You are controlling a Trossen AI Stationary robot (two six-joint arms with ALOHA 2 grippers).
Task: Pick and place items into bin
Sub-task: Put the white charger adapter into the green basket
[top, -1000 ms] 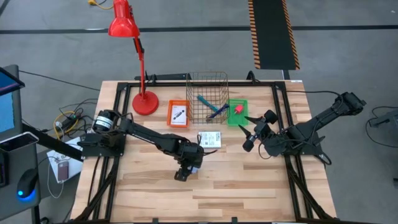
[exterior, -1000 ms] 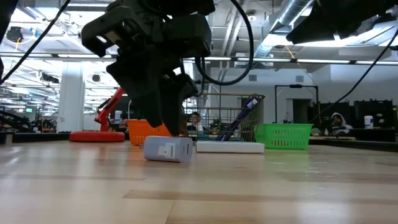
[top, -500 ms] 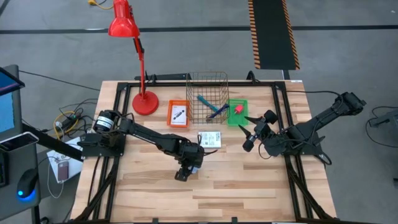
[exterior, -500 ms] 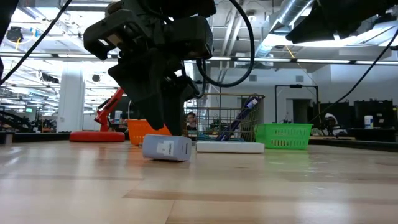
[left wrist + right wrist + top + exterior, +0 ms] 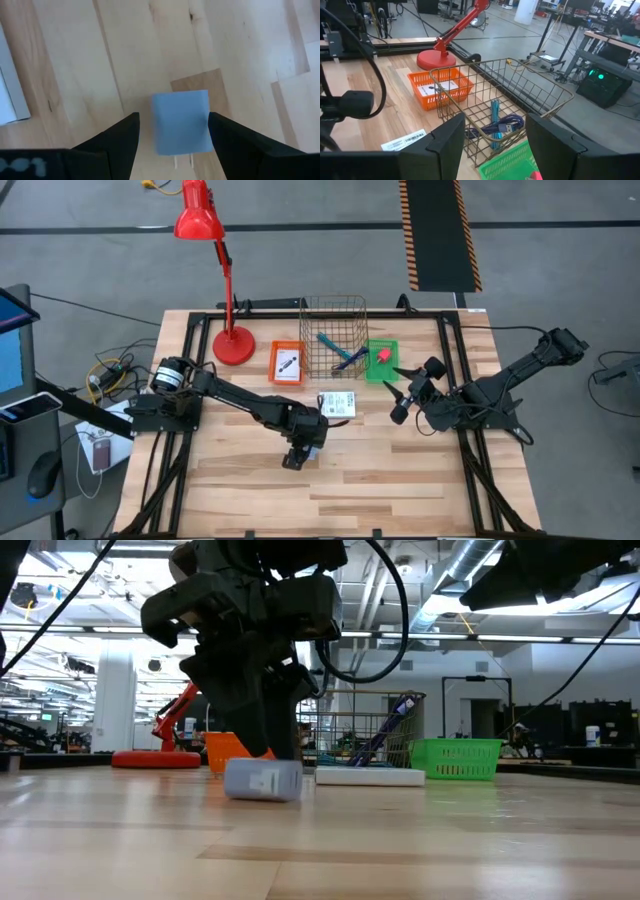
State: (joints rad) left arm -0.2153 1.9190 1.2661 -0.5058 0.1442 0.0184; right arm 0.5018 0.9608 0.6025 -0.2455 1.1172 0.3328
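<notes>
A small blue-grey block with two metal prongs lies flat on the wood in the middle of the table. My left gripper is open above it, pointing down, with one finger on each side; it also shows in the low view, over the block. My right gripper hangs open in the air near the green bin, which holds a tiny pink-red block. A white printed box lies flat on the table. The blue and teal cables rest in the wire basket. My left gripper comes at the blue-grey block from above, fingers pointing down. One finger stands against the block's side; the other finger is a small gap away from the opposite side. The block rests flat on the table.
An orange tray with a card in it stands left of the wire basket, and a red desk lamp stands at the far left. The near half of the table is bare wood. Black frame rails run along both sides.
The blue-grey block has slid a little toward the table's left and gone from slightly tilted to lying flat. My left gripper has stayed over it, shifting slightly with it. My right arm has kept still.
</notes>
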